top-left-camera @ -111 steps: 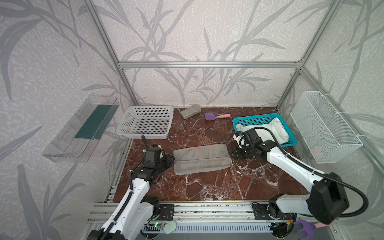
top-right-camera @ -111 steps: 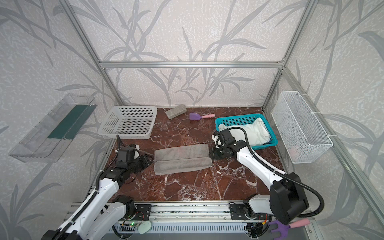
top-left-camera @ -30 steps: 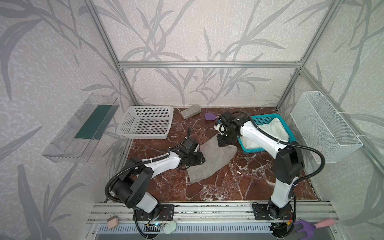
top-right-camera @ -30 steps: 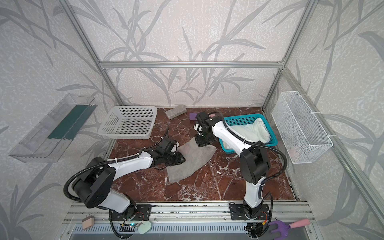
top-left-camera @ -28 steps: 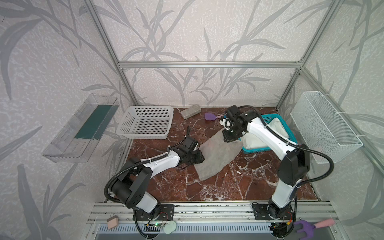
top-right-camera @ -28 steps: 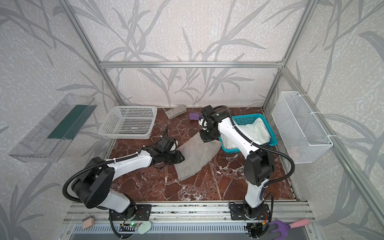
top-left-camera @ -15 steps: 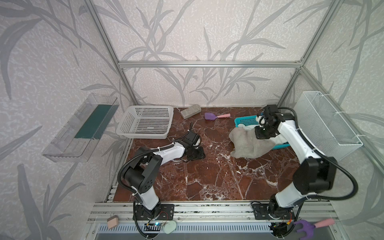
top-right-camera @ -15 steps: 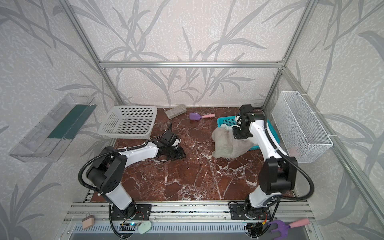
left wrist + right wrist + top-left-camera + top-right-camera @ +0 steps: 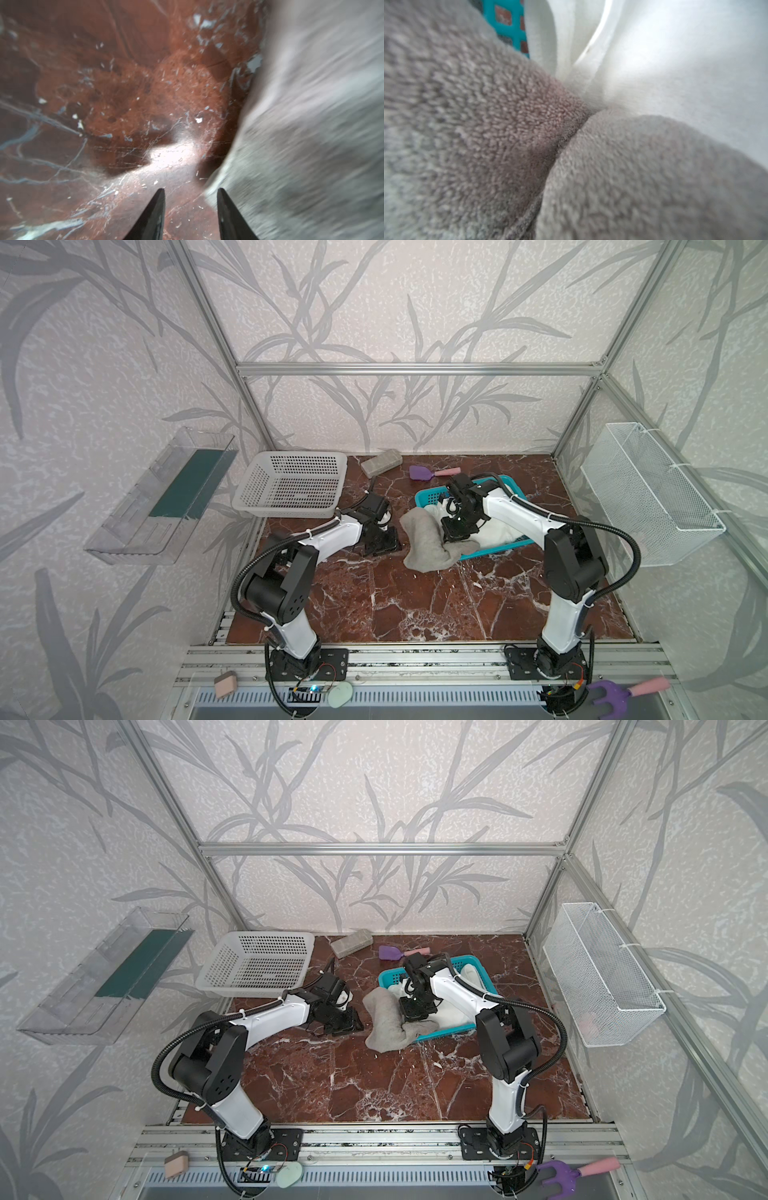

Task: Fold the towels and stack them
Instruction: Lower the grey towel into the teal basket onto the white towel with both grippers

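The grey towel (image 9: 424,539) (image 9: 386,1021) lies crumpled, one end draped over the front left corner of the teal basket (image 9: 428,495) (image 9: 469,959), the rest on the table. My right gripper (image 9: 455,531) (image 9: 415,1013) presses down on that end inside the basket, shut on the grey towel. Its fingers are buried in the cloth (image 9: 488,135). A white towel (image 9: 496,531) (image 9: 675,72) lies bunched in the basket under it. My left gripper (image 9: 384,541) (image 9: 190,191) rests low over bare table just left of the grey towel (image 9: 311,124), open and holding nothing.
A white perforated basket (image 9: 291,485) stands at the back left. A small grey block (image 9: 381,462) and a purple scoop (image 9: 419,472) lie near the back wall. A wire basket (image 9: 648,489) hangs on the right wall, a clear shelf (image 9: 166,493) on the left wall.
My right gripper carried the grey towel from the table's middle over to the teal basket, where it now slumps over the corner. The left gripper let it go and stayed at the left.
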`<state>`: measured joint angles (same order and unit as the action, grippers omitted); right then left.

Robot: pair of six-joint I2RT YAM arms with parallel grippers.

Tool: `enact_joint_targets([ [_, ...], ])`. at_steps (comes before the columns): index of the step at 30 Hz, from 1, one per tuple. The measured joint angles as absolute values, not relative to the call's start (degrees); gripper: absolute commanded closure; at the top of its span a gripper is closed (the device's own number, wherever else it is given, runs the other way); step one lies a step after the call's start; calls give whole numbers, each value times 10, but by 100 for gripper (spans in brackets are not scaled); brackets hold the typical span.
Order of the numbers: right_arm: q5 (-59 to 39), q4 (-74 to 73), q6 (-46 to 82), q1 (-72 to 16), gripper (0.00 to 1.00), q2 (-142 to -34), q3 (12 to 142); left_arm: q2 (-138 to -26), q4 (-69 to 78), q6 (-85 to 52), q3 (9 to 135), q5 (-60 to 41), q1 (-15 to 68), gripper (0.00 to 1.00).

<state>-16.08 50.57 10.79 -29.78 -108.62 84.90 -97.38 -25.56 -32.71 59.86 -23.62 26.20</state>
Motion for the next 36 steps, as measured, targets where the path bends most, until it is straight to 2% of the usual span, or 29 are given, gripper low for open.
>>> enact_joint_targets([
  [8, -91, 590, 93, -279, 100, -1071, 960, -969, -246, -336, 595, -242, 262, 57],
  [16, -44, 599, 63, -231, 100, -1034, 1043, -959, -265, -327, 595, -236, 262, 57],
  [22, -30, 626, 33, -188, 100, -1093, 1115, -914, -289, -310, 582, -221, 254, 56],
  [31, 8, 633, -8, -152, 100, -1223, 1115, -907, -296, -310, 560, -215, 249, 56],
  [36, 56, 636, -20, -147, 100, -1235, 1120, -908, -298, -310, 560, -212, 249, 56],
])
